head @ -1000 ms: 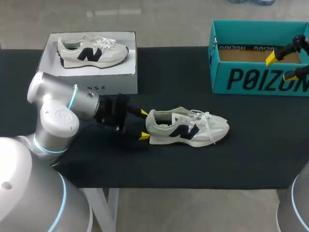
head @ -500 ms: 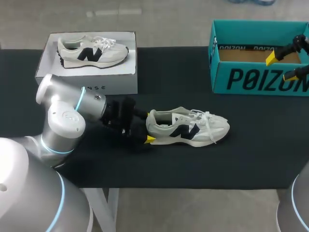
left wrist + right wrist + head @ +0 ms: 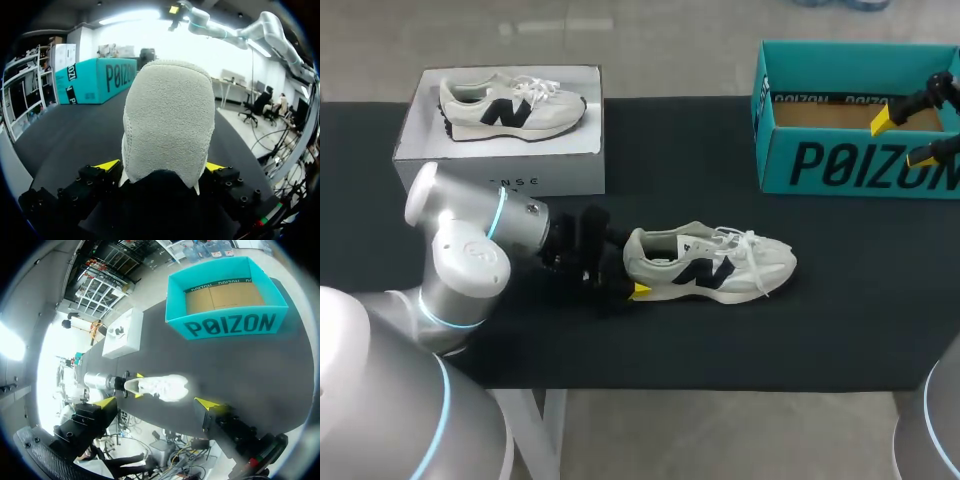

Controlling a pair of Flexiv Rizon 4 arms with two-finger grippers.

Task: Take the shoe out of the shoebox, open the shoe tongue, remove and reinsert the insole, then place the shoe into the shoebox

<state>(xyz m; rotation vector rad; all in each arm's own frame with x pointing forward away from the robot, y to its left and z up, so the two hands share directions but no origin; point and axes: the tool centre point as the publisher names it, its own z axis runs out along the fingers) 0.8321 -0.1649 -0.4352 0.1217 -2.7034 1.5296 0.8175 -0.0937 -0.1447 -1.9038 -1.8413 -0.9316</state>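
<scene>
A white box (image 3: 500, 182) is sitting at the far left of the black counter (image 3: 720, 345), carrying a spare sneaker (image 3: 510, 105). The left tool (image 3: 161, 166) is clamping the heel of the grey sneaker (image 3: 710, 265) lying mid-counter. The right tool (image 3: 905, 138) is hovering, fingers apart, over the teal shoebox (image 3: 850, 160).

Cream shoe (image 3: 710, 265) with dark side mark, teal shoebox (image 3: 850, 165), black table (image 3: 670, 340), yellow-tipped fingers (image 3: 640, 290)

A robotics lab is suggested: a table (image 3: 840, 330) draped in black cloth is flanked by a silver left arm (image 3: 460, 260) at 9 o'clock and a right arm (image 3: 940, 425) at 4 o'clock, with a shoe (image 3: 710, 265) staged at centre and a teal shoebox (image 3: 850, 160) at 1 o'clock.
</scene>
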